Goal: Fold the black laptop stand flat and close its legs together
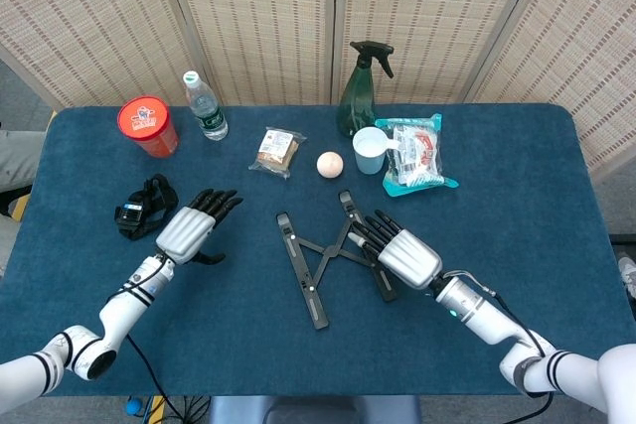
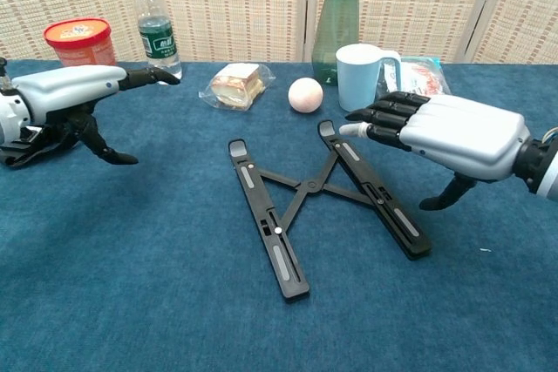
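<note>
The black laptop stand (image 1: 302, 267) lies flat on the blue table, its two legs spread in a V and joined by crossed links (image 2: 304, 187). My right hand (image 1: 402, 250) hovers open over the stand's right leg, fingers stretched toward the far end of that leg and thumb pointing down beside it (image 2: 445, 132). My left hand (image 1: 193, 224) is open too, well left of the stand and apart from it, with fingers straight and thumb hanging down (image 2: 74, 89). Neither hand holds anything.
Along the far side stand a red tub (image 1: 147, 126), a water bottle (image 1: 204, 106), a wrapped snack (image 1: 278, 151), a pale ball (image 1: 329, 163), a green spray bottle (image 1: 360, 91), a white cup (image 1: 370, 149) and a packet (image 1: 417, 154). A black strap bundle (image 1: 142, 208) lies beside my left hand.
</note>
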{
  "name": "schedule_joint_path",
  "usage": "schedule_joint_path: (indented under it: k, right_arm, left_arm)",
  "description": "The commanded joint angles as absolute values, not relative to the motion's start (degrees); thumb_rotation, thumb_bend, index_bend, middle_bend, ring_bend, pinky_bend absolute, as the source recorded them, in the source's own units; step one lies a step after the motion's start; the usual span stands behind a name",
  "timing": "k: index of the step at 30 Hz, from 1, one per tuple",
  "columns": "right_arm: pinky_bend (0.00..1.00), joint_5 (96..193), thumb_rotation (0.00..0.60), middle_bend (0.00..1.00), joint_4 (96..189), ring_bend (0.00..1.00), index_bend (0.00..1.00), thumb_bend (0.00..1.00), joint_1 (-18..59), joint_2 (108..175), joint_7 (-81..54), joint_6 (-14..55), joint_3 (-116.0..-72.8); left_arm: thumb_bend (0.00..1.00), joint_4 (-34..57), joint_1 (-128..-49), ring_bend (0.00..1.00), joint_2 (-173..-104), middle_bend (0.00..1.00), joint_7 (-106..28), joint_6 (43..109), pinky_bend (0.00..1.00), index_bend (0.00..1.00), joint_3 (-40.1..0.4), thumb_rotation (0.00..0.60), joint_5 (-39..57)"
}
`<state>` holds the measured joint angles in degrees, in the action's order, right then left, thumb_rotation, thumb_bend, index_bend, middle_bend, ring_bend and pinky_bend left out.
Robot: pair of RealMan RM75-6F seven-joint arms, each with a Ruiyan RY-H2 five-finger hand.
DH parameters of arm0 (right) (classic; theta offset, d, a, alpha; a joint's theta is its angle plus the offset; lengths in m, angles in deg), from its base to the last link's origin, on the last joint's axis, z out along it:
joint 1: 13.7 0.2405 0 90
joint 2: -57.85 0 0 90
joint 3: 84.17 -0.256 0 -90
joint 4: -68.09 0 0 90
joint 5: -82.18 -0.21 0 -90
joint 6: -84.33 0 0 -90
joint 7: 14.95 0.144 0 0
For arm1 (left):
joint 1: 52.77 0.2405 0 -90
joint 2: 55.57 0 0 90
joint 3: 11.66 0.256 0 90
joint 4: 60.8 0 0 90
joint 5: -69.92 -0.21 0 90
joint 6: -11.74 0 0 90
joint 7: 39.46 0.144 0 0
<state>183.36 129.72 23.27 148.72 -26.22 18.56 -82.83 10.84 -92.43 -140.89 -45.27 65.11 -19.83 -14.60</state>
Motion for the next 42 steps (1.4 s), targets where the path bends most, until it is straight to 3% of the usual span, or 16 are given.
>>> schedule_joint_path:
  k: [1,17,27,42]
  right_arm:
    - [0.00,183.64,0.600,0.00,127.58,0.00,0.00,0.00,23.04,150.57,-26.62,17.86,-82.49]
    - [0.00,183.35,0.600,0.00,118.90,0.00,0.00,0.00,24.11,159.14,-25.54,16.46,-82.66]
    - [0.00,183.15,0.600,0.00,118.60,0.00,0.00,0.00,25.46,162.71,-24.65,15.38,-83.46]
    - [0.00,183.77,0.600,0.00,126.11,0.00,0.00,0.00,25.45,157.57,-29.17,12.45,-83.73]
  left_arm:
    - [0.15,9.57,-93.40,0.00,-141.98,0.00,-45.91,64.10,0.00,0.01,-19.69,0.600,-14.07]
    - [0.15,7.33,-94.19,0.00,-142.74,0.00,-47.40,63.65,0.00,0.01,-18.67,0.600,-12.30]
    - [0.15,3.76,-94.82,0.00,-144.42,0.00,-49.64,62.60,0.00,0.01,-18.18,0.600,-11.63]
    - [0.15,-5.12,-99.73,0.00,-151.09,0.00,-54.97,59.65,0.00,0.01,-18.18,0.600,-13.54]
